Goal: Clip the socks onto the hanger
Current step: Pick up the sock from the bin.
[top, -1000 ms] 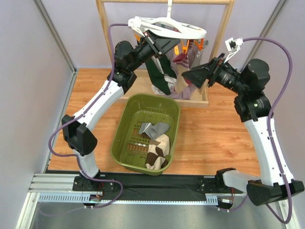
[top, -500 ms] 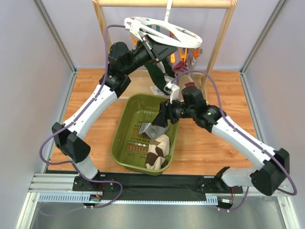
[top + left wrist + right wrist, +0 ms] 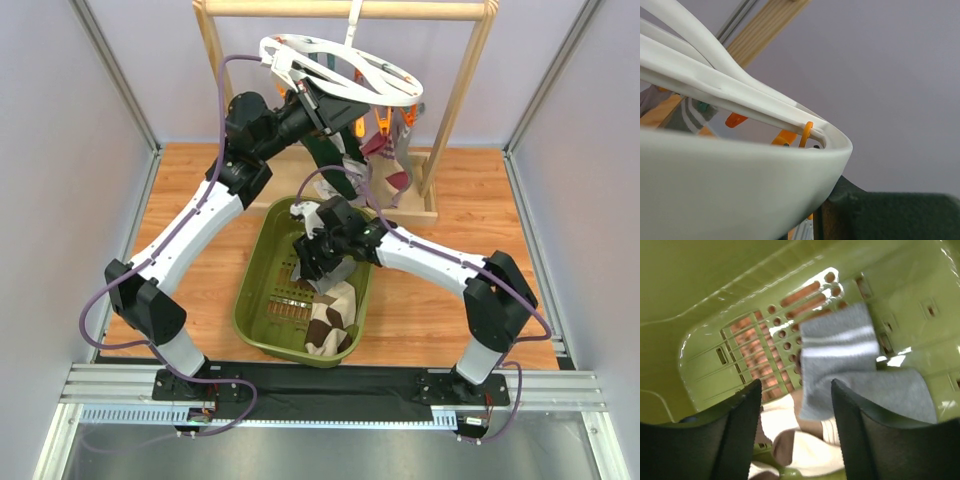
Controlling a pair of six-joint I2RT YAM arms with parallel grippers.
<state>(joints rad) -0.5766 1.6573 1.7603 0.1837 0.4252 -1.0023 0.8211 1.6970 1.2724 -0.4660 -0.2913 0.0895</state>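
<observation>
Looks a bit past halfway, going by the socks. Can count a dark green sock (image 3: 325,160), a maroon striped one (image 3: 378,145) and what seems a lilac-grey one (image 3: 395,185) dangling under the hanger (image 3: 300,52), up by the wooden rack (image 3: 460,90). Can't make out exactly which clip grips which, too bunched up.

Still got two to go down in the olive basket (image 3: 262,245): a grey sock with white stripes (image 3: 840,347) and a brown-and-cream argyle sock (image 3: 330,320).

Seems to be tilting the hanger with the left hand (image 3: 322,100), clamped on the white rim as far as the wrist view tells. Hovering the right hand (image 3: 312,258) inside the basket just above the grey sock, fingers (image 3: 740,435) apart, nothing between them yet. So next up: grabbing, lifting, clipping, twice over.
</observation>
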